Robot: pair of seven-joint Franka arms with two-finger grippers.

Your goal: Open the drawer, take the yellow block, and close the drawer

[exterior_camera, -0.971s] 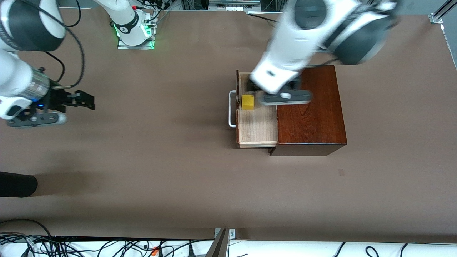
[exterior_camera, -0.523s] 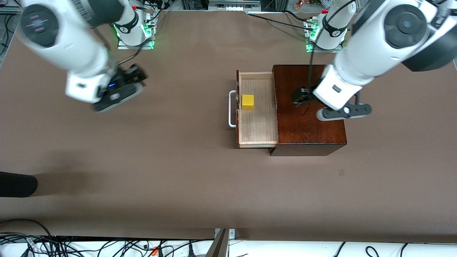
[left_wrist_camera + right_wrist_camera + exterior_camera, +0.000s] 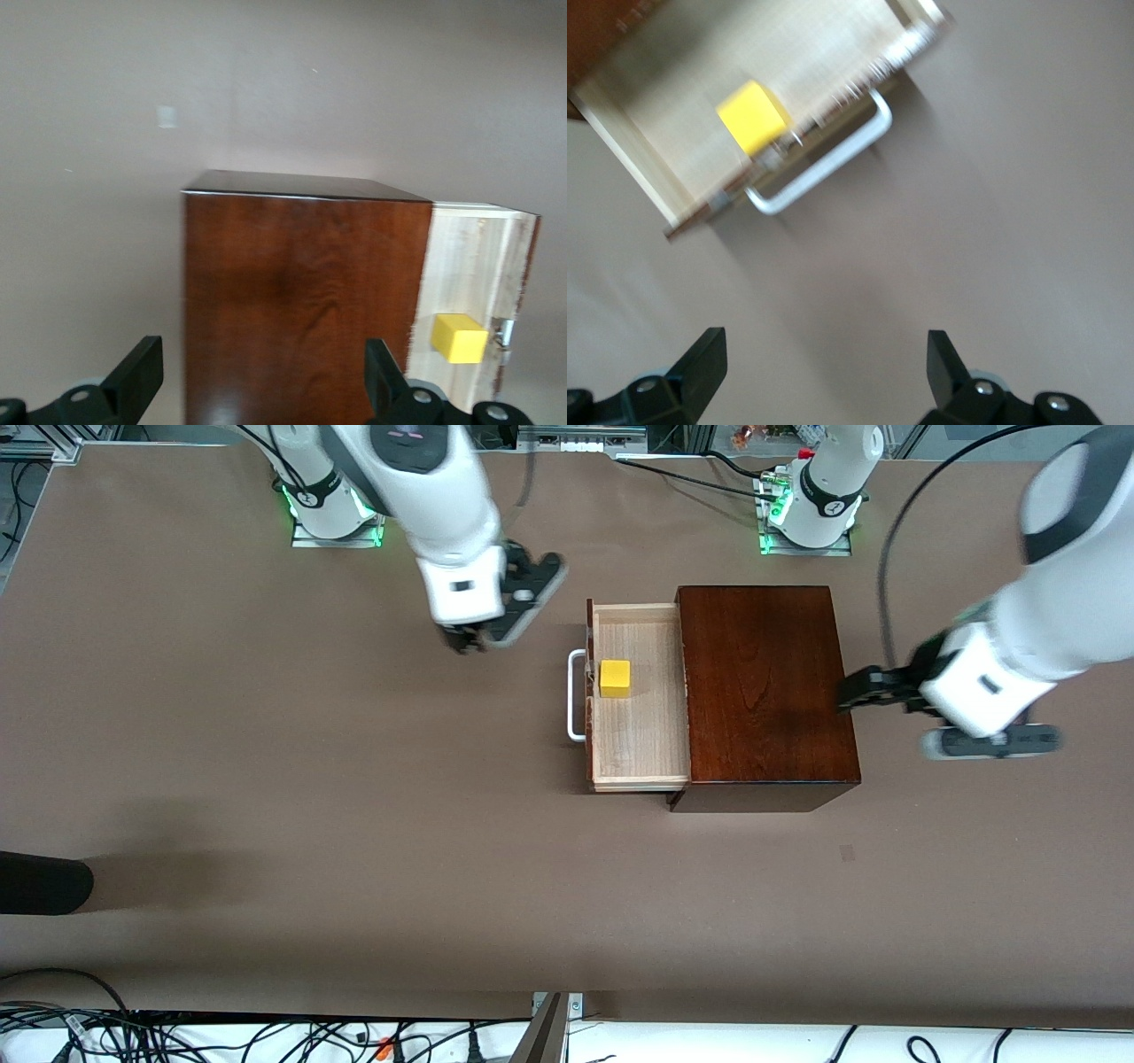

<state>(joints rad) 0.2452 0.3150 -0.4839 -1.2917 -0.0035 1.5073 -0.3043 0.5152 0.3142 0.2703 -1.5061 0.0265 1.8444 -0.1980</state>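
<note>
The dark reddish-brown wooden box [image 3: 762, 682] stands with its drawer [image 3: 642, 731] pulled out toward the right arm's end, its white handle [image 3: 574, 695] in front. The yellow block [image 3: 615, 678] lies in the drawer next to the handle. My right gripper [image 3: 465, 640] is open and empty over the table, just off the drawer's front; its wrist view shows the block [image 3: 751, 115] and handle [image 3: 824, 164] ahead of my right gripper [image 3: 824, 367]. My left gripper [image 3: 855, 691] is open and empty at the box's edge toward the left arm's end; its wrist view shows the box [image 3: 292, 292] and block [image 3: 459, 337].
A dark object [image 3: 40, 881] lies at the table's edge toward the right arm's end, nearer to the front camera. Cables [image 3: 266, 1036] run along the front edge. The two arm bases [image 3: 332, 509] [image 3: 811, 514] stand along the top.
My left gripper has pulled away from over the drawer, across the box top, to the box's edge. My right gripper has swung from the table's end to near the drawer's handle.
</note>
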